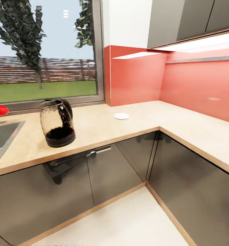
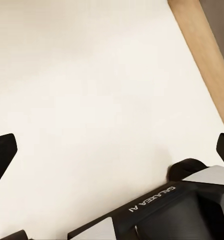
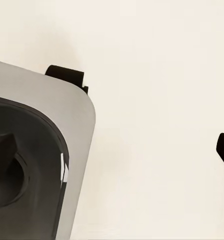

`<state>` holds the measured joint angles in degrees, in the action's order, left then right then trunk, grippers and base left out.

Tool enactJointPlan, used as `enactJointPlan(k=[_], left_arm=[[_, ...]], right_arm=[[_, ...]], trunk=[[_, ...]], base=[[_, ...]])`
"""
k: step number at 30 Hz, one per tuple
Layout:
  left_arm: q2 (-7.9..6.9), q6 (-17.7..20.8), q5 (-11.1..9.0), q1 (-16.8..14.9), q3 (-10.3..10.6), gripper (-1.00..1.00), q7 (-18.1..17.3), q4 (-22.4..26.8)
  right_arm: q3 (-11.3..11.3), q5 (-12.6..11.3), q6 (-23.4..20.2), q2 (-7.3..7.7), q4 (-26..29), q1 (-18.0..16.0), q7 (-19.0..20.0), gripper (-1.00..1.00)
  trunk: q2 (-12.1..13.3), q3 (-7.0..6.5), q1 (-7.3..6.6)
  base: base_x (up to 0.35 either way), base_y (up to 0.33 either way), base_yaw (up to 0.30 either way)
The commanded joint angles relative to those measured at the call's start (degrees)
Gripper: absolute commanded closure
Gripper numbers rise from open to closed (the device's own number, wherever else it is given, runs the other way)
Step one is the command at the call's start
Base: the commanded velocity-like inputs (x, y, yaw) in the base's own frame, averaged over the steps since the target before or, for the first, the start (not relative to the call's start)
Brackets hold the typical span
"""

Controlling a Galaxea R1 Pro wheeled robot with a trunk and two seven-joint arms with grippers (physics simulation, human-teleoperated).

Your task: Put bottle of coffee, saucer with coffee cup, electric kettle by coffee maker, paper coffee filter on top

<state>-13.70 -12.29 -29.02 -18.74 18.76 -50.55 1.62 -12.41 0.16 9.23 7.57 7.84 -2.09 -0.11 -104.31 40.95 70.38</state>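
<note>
The electric kettle (image 1: 57, 122), clear glass on a black base, stands on the beige countertop (image 1: 97, 131) towards the left, in the head view. A small white saucer (image 1: 121, 116) lies farther back near the red corner wall. The left wrist view has my left gripper (image 2: 112, 150) open over the pale floor, its dark fingertips (image 2: 2, 155) spread to both edges of the picture. My right gripper (image 3: 112, 150) is open too, hanging over the floor beside the robot's grey base (image 3: 36, 150). The coffee maker, coffee bottle, filter and cup are out of view.
A steel sink (image 1: 1, 136) with a red tap handle (image 1: 0, 110) sits at the counter's left end, under a window. The L-shaped counter continues along the right wall. Dark glossy cabinet doors (image 1: 111, 167) close the space below, and grey wall cabinets hang at the upper right.
</note>
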Motion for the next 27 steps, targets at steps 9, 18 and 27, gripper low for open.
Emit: enactJointPlan(k=[9, 18, 27], left_arm=[[0.05, -0.4, -0.3, -0.1, 0.6, -1.00, -0.1, 0.0], [0.09, -0.3, -0.3, -0.1, 0.9, -1.00, -0.1, 1.0], [0.08, 0.0, -0.4, -0.1, 1.1, -1.00, -0.1, 7.3]], right_arm=[[0.0, -0.3, 0.2, 0.24, 0.1, 0.0, 0.2, -1.00], [0.3, -0.7, 0.0, 0.34, 7.0, -0.1, 0.2, -1.00], [1.6, -0.9, -0.6, 0.37, 19.6, -0.1, 0.2, -1.00]], trunk=[[0.0, 0.05, -0.01], [0.0, 0.05, -0.01], [0.0, 0.05, -0.01]], base=[[0.000, 0.000, 0.032], [0.000, 0.000, 0.002], [0.000, 0.000, 0.000]])
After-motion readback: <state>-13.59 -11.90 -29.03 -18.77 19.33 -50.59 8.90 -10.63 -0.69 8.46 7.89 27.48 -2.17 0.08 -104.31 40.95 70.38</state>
